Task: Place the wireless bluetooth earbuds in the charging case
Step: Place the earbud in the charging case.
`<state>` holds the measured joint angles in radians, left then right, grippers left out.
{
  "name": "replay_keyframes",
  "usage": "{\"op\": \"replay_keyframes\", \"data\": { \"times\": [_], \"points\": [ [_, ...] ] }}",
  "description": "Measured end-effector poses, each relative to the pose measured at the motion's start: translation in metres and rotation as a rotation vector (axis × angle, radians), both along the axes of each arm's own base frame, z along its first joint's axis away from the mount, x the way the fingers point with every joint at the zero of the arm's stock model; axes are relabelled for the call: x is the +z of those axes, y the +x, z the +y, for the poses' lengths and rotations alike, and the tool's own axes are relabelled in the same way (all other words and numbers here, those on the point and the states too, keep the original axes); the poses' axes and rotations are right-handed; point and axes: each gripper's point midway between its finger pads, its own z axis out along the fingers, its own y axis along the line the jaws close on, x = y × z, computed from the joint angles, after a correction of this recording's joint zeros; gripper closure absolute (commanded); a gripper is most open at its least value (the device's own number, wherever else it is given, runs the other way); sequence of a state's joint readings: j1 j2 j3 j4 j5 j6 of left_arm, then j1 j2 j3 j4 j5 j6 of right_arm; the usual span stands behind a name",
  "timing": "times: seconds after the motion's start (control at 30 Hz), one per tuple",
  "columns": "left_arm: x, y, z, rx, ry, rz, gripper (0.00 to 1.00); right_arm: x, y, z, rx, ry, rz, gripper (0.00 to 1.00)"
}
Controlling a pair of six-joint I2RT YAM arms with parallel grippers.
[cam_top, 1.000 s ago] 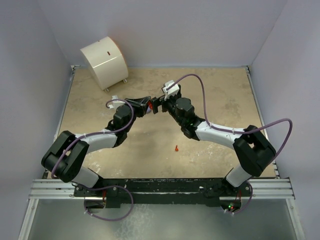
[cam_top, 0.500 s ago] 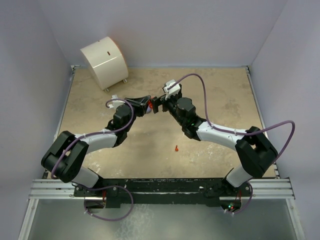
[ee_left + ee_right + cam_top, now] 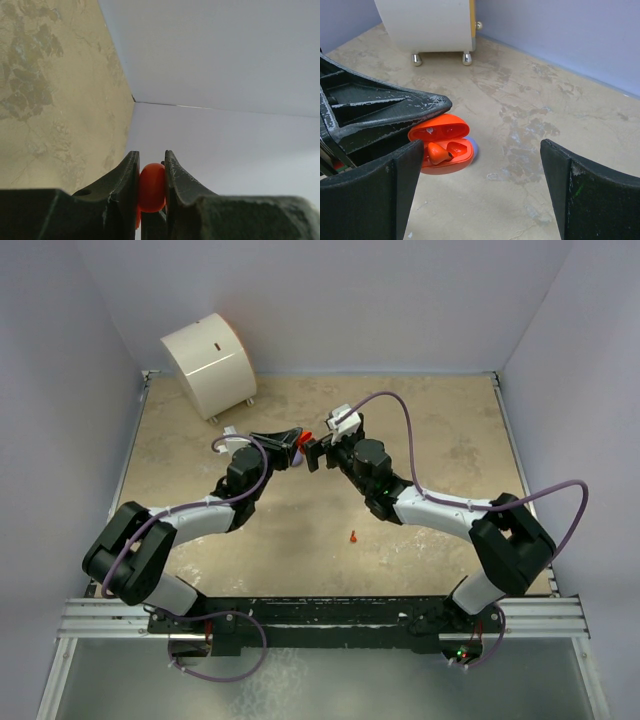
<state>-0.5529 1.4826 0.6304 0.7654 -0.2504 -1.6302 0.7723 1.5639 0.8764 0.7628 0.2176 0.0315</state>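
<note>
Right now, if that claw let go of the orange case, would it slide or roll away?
Probably slippery: the orange case looks glossy and rounded where the left gripper pinches it. It would likely rock rather than roll, since its lid stands open. The earbud inside looks half seated, so a jolt might tip it out.

Orange charging case open, one earbud inside; second earbud lies apart

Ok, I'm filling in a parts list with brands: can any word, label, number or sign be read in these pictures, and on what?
None can be read.
The orange case shows no print.
The white drum bears only a dark slot-like mark, not a letter.
The red earbud on the table is too small to tell.
</note>
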Motion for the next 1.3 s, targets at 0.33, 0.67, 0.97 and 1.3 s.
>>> {"op": "replay_keyframes", "data": {
  "times": [0.33,0.67,0.97,1.3],
  "points": [
    [0.002,-0.001,0.001,0.001,-0.001,-0.001,1.00,0.000,0.001,-0.001,-0.015,0.016,0.011,0.00],
    [0.002,-0.003,0.002,0.000,-0.001,0.000,1.00,0.000,0.004,-0.006,-0.047,0.052,0.032,0.00],
    [0.003,-0.004,0.000,-0.002,-0.002,-0.002,1.00,0.001,0.009,-0.007,-0.064,0.069,0.046,0.00],
    [0.004,-0.003,0.002,0.010,-0.002,-0.004,1.00,-0.001,0.012,-0.006,-0.075,0.081,0.069,0.00]
  ]
}}
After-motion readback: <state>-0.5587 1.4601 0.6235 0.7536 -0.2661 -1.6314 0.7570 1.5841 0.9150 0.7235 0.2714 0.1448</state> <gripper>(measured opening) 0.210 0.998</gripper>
